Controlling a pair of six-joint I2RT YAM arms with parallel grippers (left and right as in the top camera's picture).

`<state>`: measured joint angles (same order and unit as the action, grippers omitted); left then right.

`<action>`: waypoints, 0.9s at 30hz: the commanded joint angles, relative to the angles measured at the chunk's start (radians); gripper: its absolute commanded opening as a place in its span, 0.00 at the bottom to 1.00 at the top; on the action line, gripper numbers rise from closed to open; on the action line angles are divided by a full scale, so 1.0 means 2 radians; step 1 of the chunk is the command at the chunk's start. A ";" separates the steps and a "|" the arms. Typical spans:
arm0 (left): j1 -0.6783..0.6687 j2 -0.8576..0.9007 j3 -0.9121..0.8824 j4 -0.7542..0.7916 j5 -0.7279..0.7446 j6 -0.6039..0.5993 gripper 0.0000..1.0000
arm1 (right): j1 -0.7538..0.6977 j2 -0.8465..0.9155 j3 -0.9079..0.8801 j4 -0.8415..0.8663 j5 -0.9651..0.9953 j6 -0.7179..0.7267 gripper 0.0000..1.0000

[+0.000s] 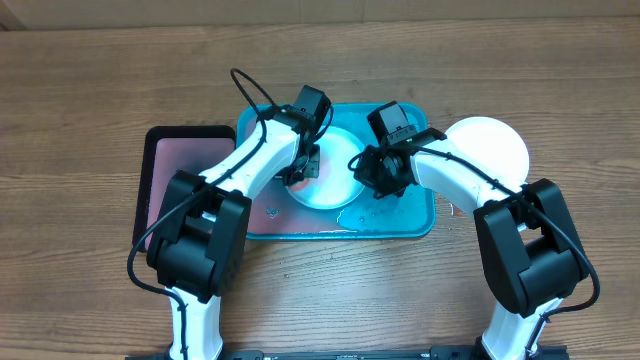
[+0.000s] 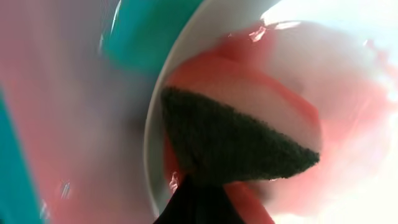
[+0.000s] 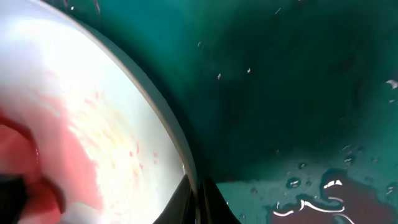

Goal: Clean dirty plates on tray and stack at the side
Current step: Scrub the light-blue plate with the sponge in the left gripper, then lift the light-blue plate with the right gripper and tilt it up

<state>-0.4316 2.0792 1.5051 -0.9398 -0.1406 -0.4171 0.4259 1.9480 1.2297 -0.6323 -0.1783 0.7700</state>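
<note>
A pale round plate (image 1: 335,160) lies in the teal-blue tray (image 1: 400,225). My left gripper (image 1: 298,172) is shut on a pink sponge with a dark green scouring face (image 2: 236,146), and presses it on the plate's left part. That part is red-smeared (image 2: 348,106). My right gripper (image 1: 372,172) is shut on the plate's right rim. The rim sits between its two fingers (image 3: 198,202). The plate's inside (image 3: 93,106) shows faint red streaks. A second, white plate (image 1: 492,145) lies on the table to the right of the tray. I see no third plate.
A black tray with a pinkish base (image 1: 165,175) stands against the teal tray's left side. The teal tray's base is wet (image 3: 298,93), with a reddish puddle near the front (image 3: 367,208). Bare wooden table (image 1: 90,100) surrounds both trays.
</note>
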 commanded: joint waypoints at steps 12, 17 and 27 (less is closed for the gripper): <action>0.054 0.014 0.218 -0.106 0.062 0.029 0.04 | -0.018 -0.074 0.060 -0.106 0.120 -0.087 0.04; 0.053 0.014 0.200 -0.107 0.067 0.029 0.04 | 0.008 -0.116 0.080 -0.161 0.265 -0.086 0.04; 0.052 0.014 0.141 -0.088 0.075 0.029 0.04 | 0.133 -0.167 0.080 -0.222 0.613 -0.052 0.04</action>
<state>-0.3218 2.1044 1.8156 -1.1267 -0.0147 -0.3824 0.6289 1.6386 1.3598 -1.0657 0.7403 0.6334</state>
